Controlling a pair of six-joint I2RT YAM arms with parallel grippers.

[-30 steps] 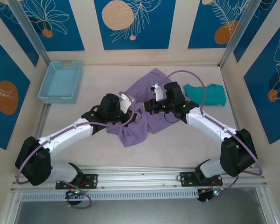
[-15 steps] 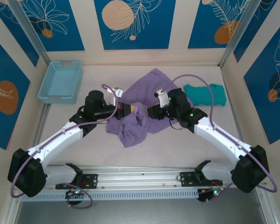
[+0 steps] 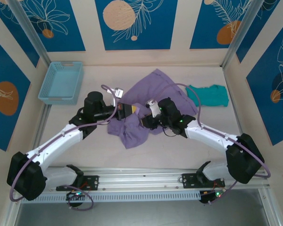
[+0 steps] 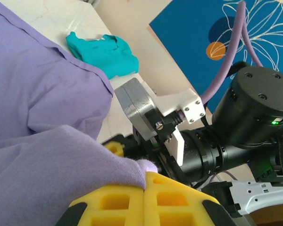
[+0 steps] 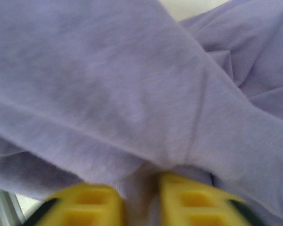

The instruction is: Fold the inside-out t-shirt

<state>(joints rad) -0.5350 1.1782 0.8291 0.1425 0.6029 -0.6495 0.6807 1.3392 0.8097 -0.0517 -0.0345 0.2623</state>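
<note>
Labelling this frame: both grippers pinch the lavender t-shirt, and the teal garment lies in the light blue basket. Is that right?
Not quite. The teal garment lies on the table at the far right, beside the lavender t-shirt; the light blue basket stands at the far left. The top external view shows it. The rest stands.

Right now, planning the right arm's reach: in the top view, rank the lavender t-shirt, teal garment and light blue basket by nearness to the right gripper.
1. lavender t-shirt, centre, pinched in the right gripper.
2. teal garment, back right.
3. light blue basket, back left.
</note>
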